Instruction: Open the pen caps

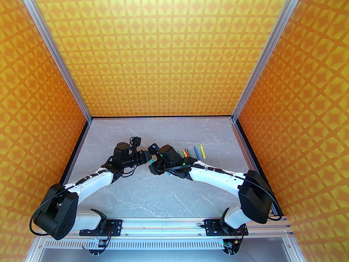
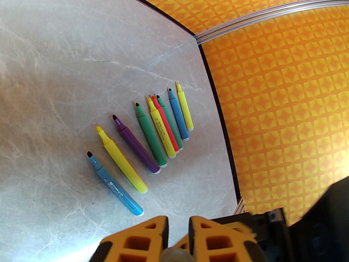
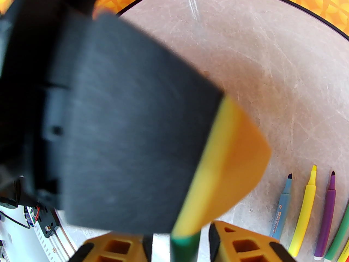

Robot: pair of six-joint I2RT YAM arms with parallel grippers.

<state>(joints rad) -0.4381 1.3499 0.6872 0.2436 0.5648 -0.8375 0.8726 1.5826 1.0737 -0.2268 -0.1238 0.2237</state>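
Barrel's rear end sits pinched between the closed fingers of the left claw, a whitish stub at the bottom edge of its wrist view. The green pen points from there towards the right claw, its long axis on the line between the two claws, so any pull should follow that line. Right claw's jaws stand apart, a sliver of tabletop showing on each side of the cap, and that arm is nearer the cap. Nine bare-tipped pens lie in a row further right. Left claw's blurred bulk hides the joint, so I cannot tell whether the cap is seated.
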